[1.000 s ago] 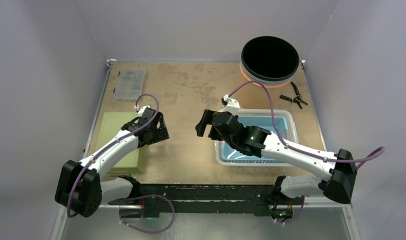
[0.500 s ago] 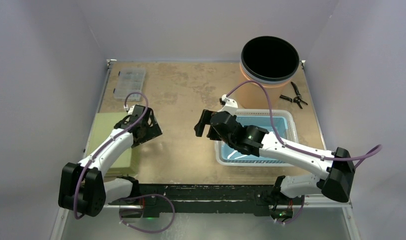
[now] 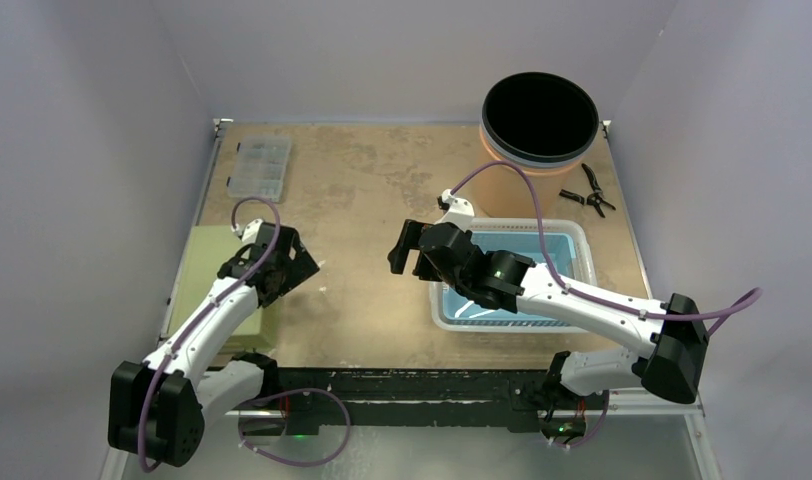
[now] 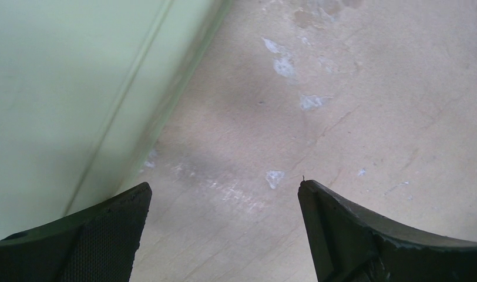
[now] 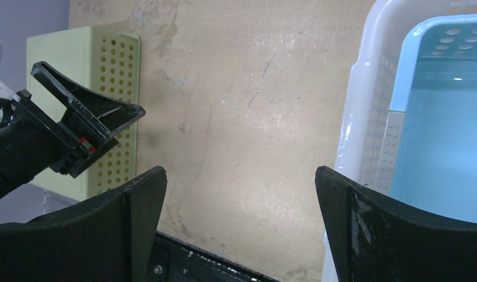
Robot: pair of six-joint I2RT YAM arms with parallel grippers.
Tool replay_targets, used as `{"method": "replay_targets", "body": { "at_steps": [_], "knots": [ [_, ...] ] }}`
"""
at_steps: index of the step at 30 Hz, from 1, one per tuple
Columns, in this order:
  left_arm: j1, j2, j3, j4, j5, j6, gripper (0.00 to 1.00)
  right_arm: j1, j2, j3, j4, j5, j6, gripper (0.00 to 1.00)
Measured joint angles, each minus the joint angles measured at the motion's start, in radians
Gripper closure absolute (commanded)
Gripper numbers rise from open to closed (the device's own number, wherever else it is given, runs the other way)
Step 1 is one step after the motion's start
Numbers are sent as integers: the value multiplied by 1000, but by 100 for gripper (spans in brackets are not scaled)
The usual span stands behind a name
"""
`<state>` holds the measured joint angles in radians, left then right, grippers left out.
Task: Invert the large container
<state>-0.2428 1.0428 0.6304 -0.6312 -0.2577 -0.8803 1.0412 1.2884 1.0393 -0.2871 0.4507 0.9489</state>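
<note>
The middle of the tabletop [image 3: 372, 190] lies open, a broad lane from the near edge to the back wall between the left hand [image 4: 224, 191] and the right hand [image 5: 241, 176]. The green container [image 3: 197, 262] blocks the near left, and a clear organizer box [image 3: 259, 167] the far left. On the right, a white basket [image 3: 585, 236], an orange bin [image 3: 510, 200] close behind it and pliers [image 3: 592, 197] crowd the space.

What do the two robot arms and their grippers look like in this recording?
Both arms have white link shells and black joint housings. A thin purple cable loops along the left arm. A second purple cable runs along the right arm, which shows a small green light. The left gripper and right gripper have black, wedge-shaped fingers.
</note>
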Motion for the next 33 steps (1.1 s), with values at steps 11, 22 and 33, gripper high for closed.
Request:
{"method": "replay_targets", "body": {
  "at_steps": [11,22,33],
  "knots": [
    [19,-30,3,-71,-98,-15,2,0,0,0,0,0,0,1],
    [20,-19,74,17,20,117,3,0,0,0,0,0,-2,1],
    [20,228,225,95,78,249,3,-1,2,29,-39,41,-48,1]
  ]
}}
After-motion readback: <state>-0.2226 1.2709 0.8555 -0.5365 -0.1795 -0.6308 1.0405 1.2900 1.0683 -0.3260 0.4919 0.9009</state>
